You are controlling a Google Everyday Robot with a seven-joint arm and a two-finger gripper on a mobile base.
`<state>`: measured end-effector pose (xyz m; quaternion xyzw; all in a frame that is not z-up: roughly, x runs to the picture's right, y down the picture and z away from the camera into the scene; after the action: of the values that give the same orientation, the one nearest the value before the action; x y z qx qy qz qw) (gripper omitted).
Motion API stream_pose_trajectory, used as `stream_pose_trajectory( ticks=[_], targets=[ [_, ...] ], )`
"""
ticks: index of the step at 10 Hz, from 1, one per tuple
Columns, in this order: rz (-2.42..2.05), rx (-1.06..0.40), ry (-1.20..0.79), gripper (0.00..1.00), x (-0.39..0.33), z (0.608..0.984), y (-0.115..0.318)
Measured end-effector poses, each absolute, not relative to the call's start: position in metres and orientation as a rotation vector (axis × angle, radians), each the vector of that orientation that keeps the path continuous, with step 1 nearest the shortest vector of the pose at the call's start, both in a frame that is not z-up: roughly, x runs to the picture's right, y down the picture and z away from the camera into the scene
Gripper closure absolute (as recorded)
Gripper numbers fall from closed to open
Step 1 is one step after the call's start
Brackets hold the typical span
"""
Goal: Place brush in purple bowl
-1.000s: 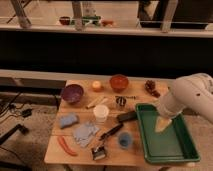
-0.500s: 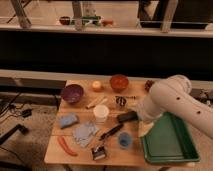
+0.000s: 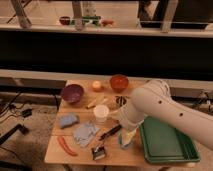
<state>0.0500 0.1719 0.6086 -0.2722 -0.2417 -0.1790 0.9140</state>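
**A:** Purple bowl [image 3: 72, 93] first. Where does it sit?

**B:** Far left on the wooden bench [image 3: 80, 109], upright. The orange-red bowl [image 3: 119, 81] is also along the far edge, further right. A small orange round thing [image 3: 96, 86] lies between the two.

**A:** And the brush [image 3: 110, 132]?

**B:** Flat on the bench, near the middle and towards the near side, well apart from the purple bowl. Its slim black handle runs diagonally, with the farther end pointing right. The white arm [image 3: 160, 107] crosses over that end (so I cannot make it out). A white cup [image 3: 101, 113] stands just beyond it on the far-left side, and a crumpled grey-blue cloth [image 3: 86, 133] lies just to its left.

**A:** The pincer [image 3: 126, 135]?

**B:** It hangs well above the bench, just right of the brush handle and over a small blue cup [image 3: 122, 144]. It is released, jaws apart and holding nothing. It is not touching the brush.

**A:** What else is on the bench?

**B:** A green tray [image 3: 167, 145] on the near right and a small dark block with pale bits [image 3: 99, 152] at the near edge. A red-orange stick-shaped thing [image 3: 65, 145] lies near left, with a blue pad [image 3: 68, 120] further back on the left. A pale stick [image 3: 95, 103] lies just beyond the white cup.
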Motion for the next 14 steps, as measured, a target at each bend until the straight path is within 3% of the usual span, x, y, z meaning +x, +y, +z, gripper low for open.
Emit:
stream_pose_trajectory(
  ticks=[6, 11, 14],
  targets=[
    [-0.407, -0.614, -0.584, 0.20, 0.005, 0.606, 0.191],
    [-0.374, -0.619, -0.577, 0.20, 0.011, 0.605, 0.197],
    [-0.314, -0.623, -0.583, 0.20, 0.003, 0.624, 0.210]
  ],
)
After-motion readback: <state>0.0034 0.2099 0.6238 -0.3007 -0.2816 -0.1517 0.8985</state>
